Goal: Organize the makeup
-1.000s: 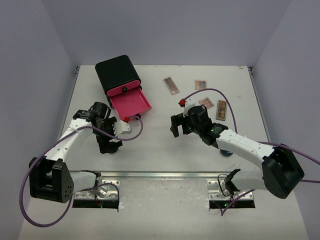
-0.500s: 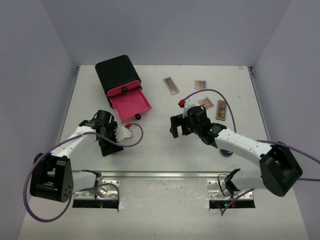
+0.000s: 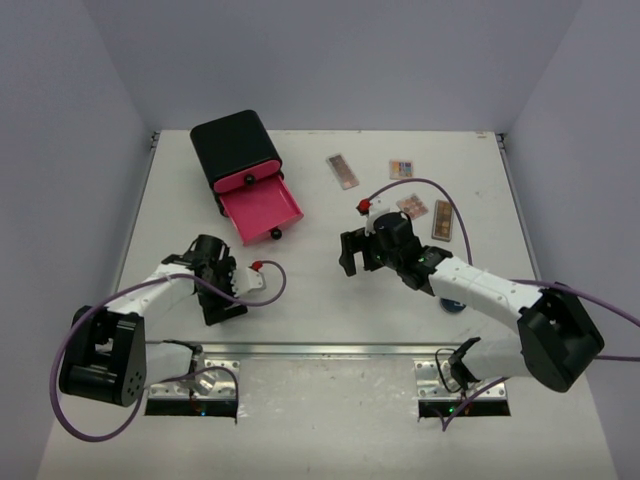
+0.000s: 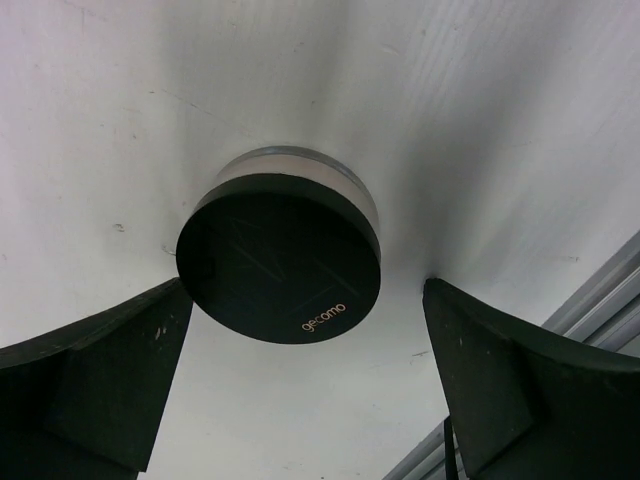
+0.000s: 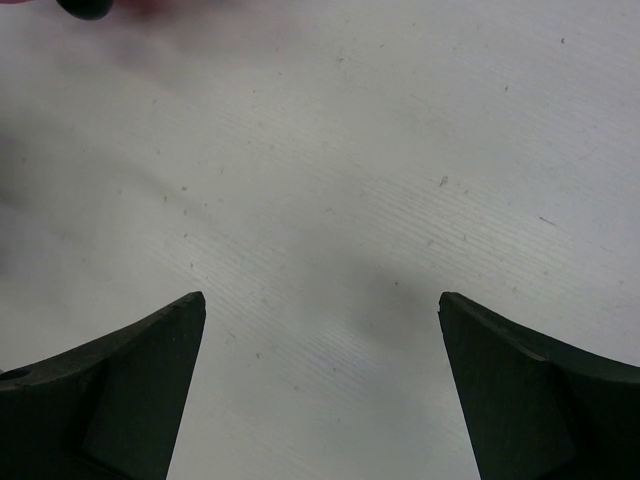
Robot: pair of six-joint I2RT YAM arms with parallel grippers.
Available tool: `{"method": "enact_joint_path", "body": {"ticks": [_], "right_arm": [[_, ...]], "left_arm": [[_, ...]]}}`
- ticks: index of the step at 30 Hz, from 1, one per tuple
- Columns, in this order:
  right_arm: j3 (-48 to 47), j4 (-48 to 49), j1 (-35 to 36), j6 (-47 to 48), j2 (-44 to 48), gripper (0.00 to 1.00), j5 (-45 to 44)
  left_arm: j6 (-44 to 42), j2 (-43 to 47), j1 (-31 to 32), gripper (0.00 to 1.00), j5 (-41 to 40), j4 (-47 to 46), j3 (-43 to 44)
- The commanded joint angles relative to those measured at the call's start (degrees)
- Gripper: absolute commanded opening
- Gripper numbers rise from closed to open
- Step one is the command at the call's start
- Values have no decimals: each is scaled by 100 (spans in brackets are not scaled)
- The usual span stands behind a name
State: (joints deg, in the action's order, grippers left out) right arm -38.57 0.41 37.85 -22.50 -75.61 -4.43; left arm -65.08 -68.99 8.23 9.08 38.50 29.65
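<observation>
A round black compact (image 4: 280,258) with a silver rim lies on the white table, its near edge between my left gripper's (image 4: 305,300) open fingers; neither pad presses it. From above, that gripper (image 3: 225,305) points down near the front rail and hides the compact. My right gripper (image 3: 348,252) hangs open over bare table at the centre, and the right wrist view of it (image 5: 322,296) shows nothing between the fingers. Several flat palettes lie at the back right: a pink one (image 3: 342,171), a multicolour one (image 3: 402,169), a tan one (image 3: 412,206) and a brown one (image 3: 442,220).
The black chest (image 3: 235,148) stands at the back left with its pink drawer (image 3: 260,210) pulled out; the drawer knob (image 5: 85,8) shows blurred at the right wrist view's top edge. A dark round object (image 3: 455,305) peeks from under the right forearm. The metal rail (image 3: 330,349) runs along the front.
My left gripper has moved away from the drawer toward the front rail and come down around the compact. The right arm has stayed put.
</observation>
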Motion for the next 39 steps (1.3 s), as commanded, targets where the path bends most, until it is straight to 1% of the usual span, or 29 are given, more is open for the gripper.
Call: {"method": "enact_joint_path", "body": {"ticks": [1,3,4,5,6,7,9,10,11,16,19,21,23,25,28,29,31,32,34,39], "right_arm": [[-30,184,-23,-89,-16,99,-115],[-19,179,-23,-62,2,99,-207],[-19,179,-31,-62,3,99,-224],[-19,179,-32,-62,3,99,-234],[-19,179,-32,-46,-5,99,-234],[-27,179,-32,-37,-13,99,-234],[-36,187,-32,-27,-63,99,-250],[-37,188,-32,-19,-82,99,-267],[-50,188,-38,-4,-126,99,-283],[-112,183,-54,40,-213,99,-229],[-178,181,-60,92,-240,99,-188],[-215,179,-67,105,-263,99,-191],[-309,179,-67,96,-340,99,-236],[-336,179,-76,58,-349,99,-290],[-334,179,-84,-28,-285,99,-339],[-318,179,-84,-44,-261,99,-340],[-287,163,-92,-44,-159,99,-387],[-283,148,-93,-44,-114,99,-405],[-247,108,-102,-35,14,99,-535],[-199,32,-121,64,180,99,-689]], "left_arm": [[127,-71,52,82,282,-544,-142],[171,-114,47,69,443,-451,-161],[221,-115,47,58,562,-366,-169],[224,-115,47,53,569,-328,-162],[292,-115,47,44,697,-265,-123],[333,-115,55,37,755,-218,-95],[483,-123,48,15,818,-155,6],[563,-146,47,6,831,-150,66],[745,-170,47,1,832,-143,171],[1279,-167,47,0,998,16,576],[1373,-83,54,0,1296,589,1055],[1352,-36,47,0,1496,1062,1554],[1453,-75,56,0,1677,1390,2319],[1720,-221,62,0,1717,1163,3173],[2652,-654,87,0,1145,387,4002],[2787,-952,125,0,951,223,4280],[3103,-1474,189,0,361,-195,4512],[3187,-1537,196,0,184,-318,4612],[3212,-2065,279,0,3,-434,4922],[3247,-2680,524,0,-431,-772,5144]]}}
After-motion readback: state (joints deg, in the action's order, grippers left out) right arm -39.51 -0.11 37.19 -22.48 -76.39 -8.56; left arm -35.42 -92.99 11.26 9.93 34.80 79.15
